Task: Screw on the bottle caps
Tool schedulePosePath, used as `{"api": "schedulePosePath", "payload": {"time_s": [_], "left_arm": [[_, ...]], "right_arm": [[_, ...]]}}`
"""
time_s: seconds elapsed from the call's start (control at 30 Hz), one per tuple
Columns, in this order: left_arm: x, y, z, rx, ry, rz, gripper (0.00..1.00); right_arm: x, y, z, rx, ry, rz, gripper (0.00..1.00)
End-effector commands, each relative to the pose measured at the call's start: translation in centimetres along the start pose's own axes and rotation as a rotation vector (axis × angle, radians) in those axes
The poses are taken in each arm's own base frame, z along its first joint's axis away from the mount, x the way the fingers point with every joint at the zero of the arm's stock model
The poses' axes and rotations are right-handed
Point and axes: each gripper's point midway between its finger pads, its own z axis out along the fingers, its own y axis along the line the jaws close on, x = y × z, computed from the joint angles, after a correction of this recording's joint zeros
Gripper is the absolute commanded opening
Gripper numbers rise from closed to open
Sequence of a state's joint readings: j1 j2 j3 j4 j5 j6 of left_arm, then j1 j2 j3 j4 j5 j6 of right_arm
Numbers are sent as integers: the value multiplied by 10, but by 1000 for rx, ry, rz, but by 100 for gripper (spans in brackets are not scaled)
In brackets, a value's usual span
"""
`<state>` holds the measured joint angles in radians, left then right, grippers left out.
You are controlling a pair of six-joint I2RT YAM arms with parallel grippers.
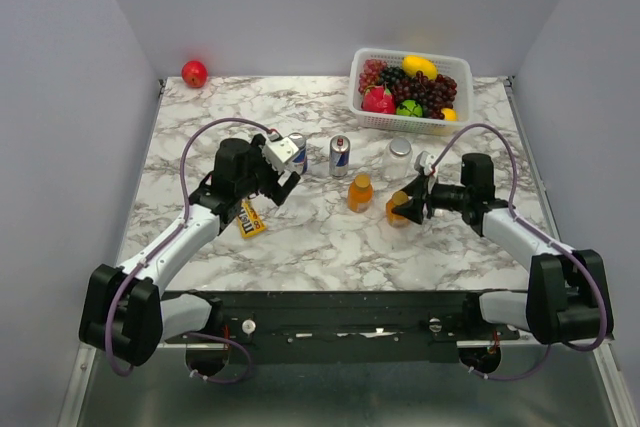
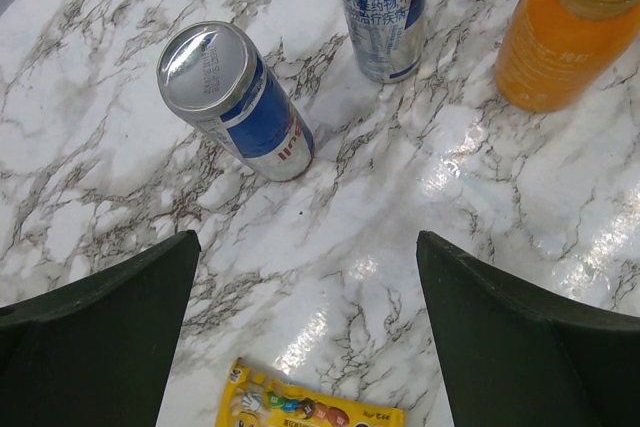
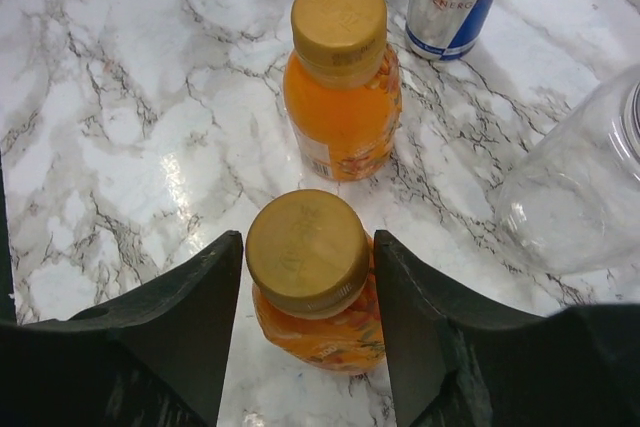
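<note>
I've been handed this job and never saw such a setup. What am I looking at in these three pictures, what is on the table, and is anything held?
Two robot arms stand bolted at the near edge of a marble table. The wide picture looks down from above and behind them; the other two come from a camera on each wrist, so the dark wedges at the bottom are that hand's fingers. The left hand is open, holding nothing, facing two drink cans and a yellow sweet packet. The right hand has its fingers close on both sides of the near orange bottle, at its gold cap; whether they press it I cannot tell. Nearby stand a second capped bottle and a glass jar. A fruit basket sits at the back.
</note>
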<state>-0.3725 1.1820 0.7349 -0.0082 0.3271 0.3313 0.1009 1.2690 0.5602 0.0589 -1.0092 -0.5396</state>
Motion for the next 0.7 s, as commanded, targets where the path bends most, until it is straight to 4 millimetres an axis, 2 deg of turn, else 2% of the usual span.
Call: {"api": "schedulePosePath", "payload": {"time_s": [0.0,0.17,0.2,0.23,0.33,0.37,0.4,0.47,0.5,0.53,0.57,0.63,0.67], "left_arm": [[-19,2,3,15,-65,8,99],[-19,1,4,24,-61,7,99],[-18,1,4,30,-59,10,99],[-17,0,5,33,-57,11,99],[-10,0,6,28,-43,8,99],[-13,1,6,17,-55,5,99],[-14,1,5,13,-61,0,99],[-15,3,3,-11,-70,-26,99],[-19,7,0,-40,-78,-47,99],[-21,11,-2,-69,-82,-87,99],[-21,19,-5,-124,-72,-106,99],[-26,29,-11,-183,-77,-134,99],[-24,38,-15,-250,-65,-185,99]], "right_arm": [[5,-2,-6,42,15,-13,65],[-1,-1,-7,37,1,-24,71],[-1,-3,-8,45,3,-27,94],[-4,-5,-9,54,1,-30,99],[-24,-17,-14,101,7,-52,100],[-24,-12,-19,97,37,-10,99],[-48,-21,-25,120,29,-48,100],[-66,-18,-37,144,55,-45,100],[-75,-23,-44,190,69,-45,100],[-98,-28,-53,231,50,-54,100],[-105,-29,-59,266,54,-35,100],[-131,-46,-79,429,33,6,100],[-136,-54,-87,496,30,41,99]]}}
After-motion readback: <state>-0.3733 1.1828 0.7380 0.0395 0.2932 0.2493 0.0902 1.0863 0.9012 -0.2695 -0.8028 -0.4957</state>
